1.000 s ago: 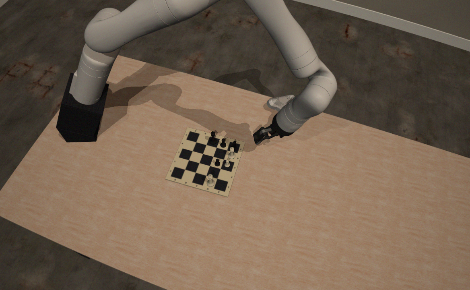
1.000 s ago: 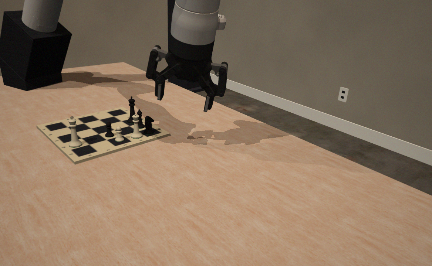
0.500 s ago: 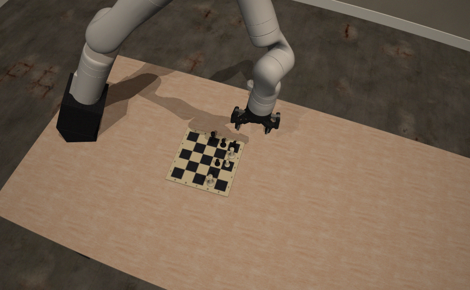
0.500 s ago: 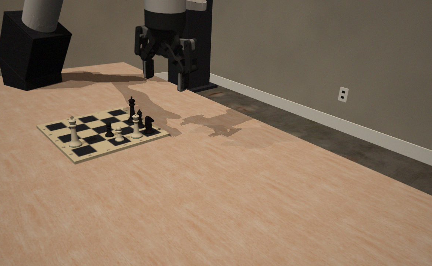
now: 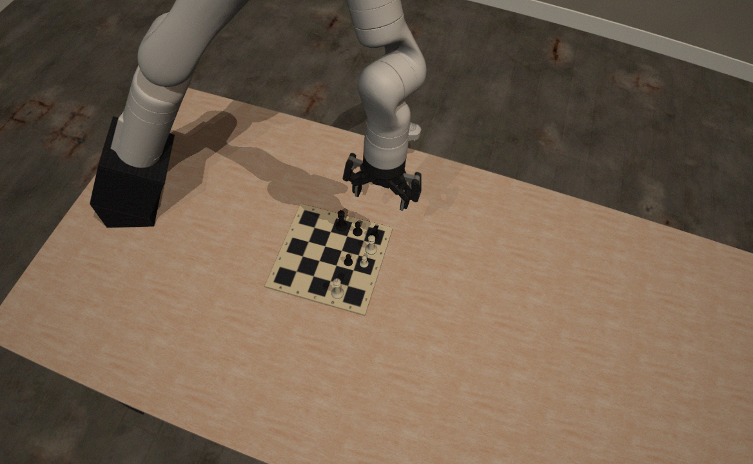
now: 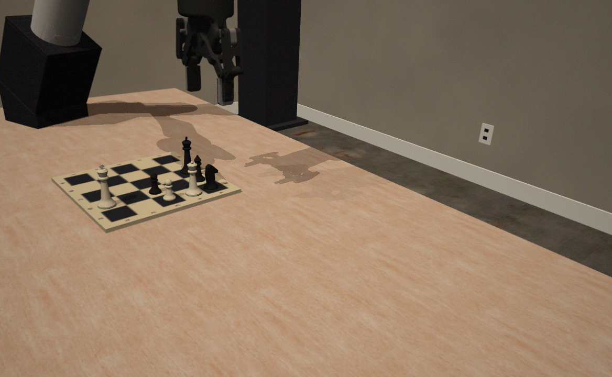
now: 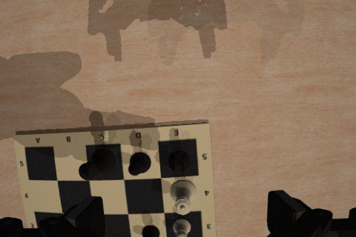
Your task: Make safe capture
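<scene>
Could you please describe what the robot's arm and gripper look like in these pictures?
The arm is smooth, off-white rounded segments with thin seam lines at the joints, rising from a black block base. The gripper is black, with two angular linkage fingers. No cables or markings show.

— What am I seeing under the board?
— From my station, the table (image 5: pixel 483 323) looks like pale wood, matt, with a fine streaky grain.
— The chessboard (image 5: pixel 287 262)?
— Cream and black squares, flat finish.
— And the pieces?
— Smooth; the white king (image 6: pixel 105 187) has a soft sheen. My claw (image 6: pixel 208 89) looks like matt black plastic.
</scene>
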You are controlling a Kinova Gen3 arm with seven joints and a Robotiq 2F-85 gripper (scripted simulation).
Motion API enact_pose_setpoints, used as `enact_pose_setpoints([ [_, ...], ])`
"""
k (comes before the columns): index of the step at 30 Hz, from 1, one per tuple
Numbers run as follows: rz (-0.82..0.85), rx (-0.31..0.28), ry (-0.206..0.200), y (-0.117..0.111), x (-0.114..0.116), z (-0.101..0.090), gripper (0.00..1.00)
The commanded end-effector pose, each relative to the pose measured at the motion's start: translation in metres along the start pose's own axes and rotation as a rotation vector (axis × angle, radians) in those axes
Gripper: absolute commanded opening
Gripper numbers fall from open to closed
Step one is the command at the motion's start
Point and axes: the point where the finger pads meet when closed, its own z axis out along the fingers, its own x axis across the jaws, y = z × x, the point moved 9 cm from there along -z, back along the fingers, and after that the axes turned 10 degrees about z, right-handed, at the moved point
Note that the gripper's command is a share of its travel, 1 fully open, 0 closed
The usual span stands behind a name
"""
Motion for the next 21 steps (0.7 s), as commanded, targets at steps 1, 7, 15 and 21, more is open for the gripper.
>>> enact_pose_setpoints([
  [1,0.012,0.002,0.010,-0.0001,-0.0055,-0.0052,1.00],
  [7,0.028,-0.001,0.016,0.0016,-0.0088,-0.0062,1.00],
  [15,0.028,-0.001,0.016,0.0016,-0.0088,-0.0062,1.00],
  [21,0.028,-0.001,0.016,0.0016,-0.0088,-0.0062,1.00],
])
